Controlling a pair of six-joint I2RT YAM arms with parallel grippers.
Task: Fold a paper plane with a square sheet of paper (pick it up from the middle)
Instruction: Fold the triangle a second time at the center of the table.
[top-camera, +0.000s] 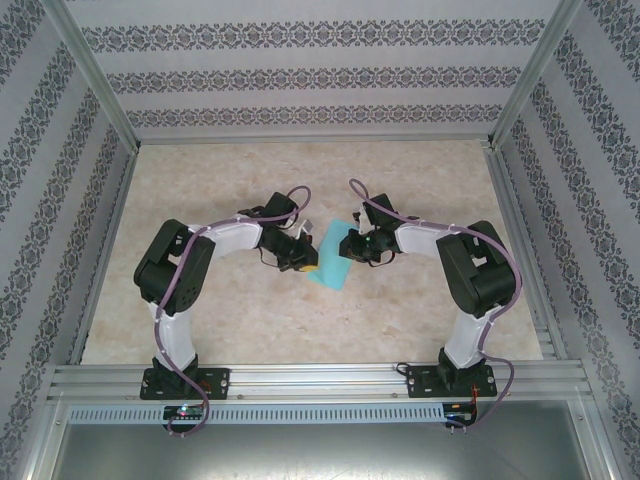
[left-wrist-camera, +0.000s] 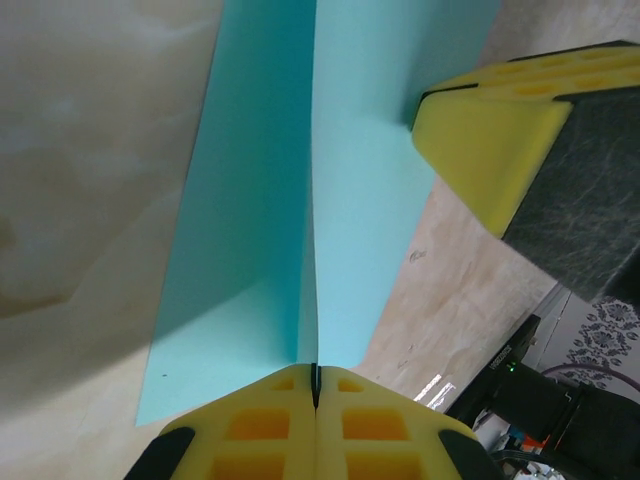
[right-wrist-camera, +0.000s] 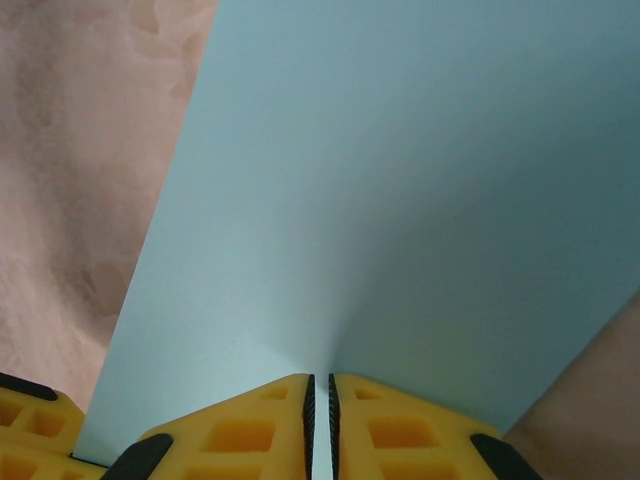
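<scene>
One square sheet of paper (top-camera: 330, 270) is gripped by one hand at the middle of the counter (top-camera: 300, 180).

From above, the single turquoise sheet is at the centre of the marbled counter. The left hand (left-wrist-camera: 315, 378) is at its 9 o'clock edge and the right hand (right-wrist-camera: 320, 388) at its 2 o'clock side. Two arms reach in from 7 and 5 o'clock. The left hand is clenched on the sheet's near edge, its two yellow fingers pressed together. One crease runs from them toward 12 o'clock, and the part left of it is in shade. In that wrist view, one yellow finger (left-wrist-camera: 480, 140) of the right hand meets the sheet at 2 o'clock. The right hand grasps nothing, its two fingers slightly apart with the paper beneath them.
</scene>
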